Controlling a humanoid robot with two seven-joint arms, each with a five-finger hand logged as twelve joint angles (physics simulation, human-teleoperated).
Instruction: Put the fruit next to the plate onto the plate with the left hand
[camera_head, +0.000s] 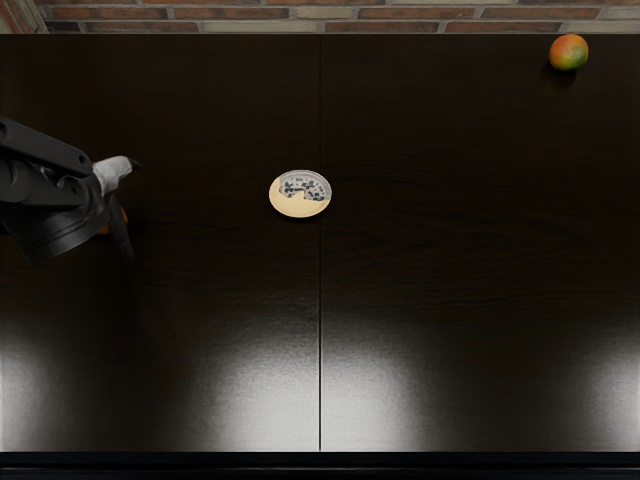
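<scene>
Left hand (108, 186) at the table's left side, over a mostly hidden orange fruit (104, 229); plate bare.
Only slivers of the fruit show under the hand, well left of the plate (300, 193). Cannot tell whether the hand is closed on it or loose. Judged round, firm, light, smooth-skinned and apt to roll, so best taken around its widest part from above. Nothing stands on the dark table (320, 350) between fruit and plate. A second, red-green fruit (568, 52) sits in the far right corner, well apart.

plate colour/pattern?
Cream plate with a dark blue-black speckled pattern over its upper part. Head view, the only one.
</scene>
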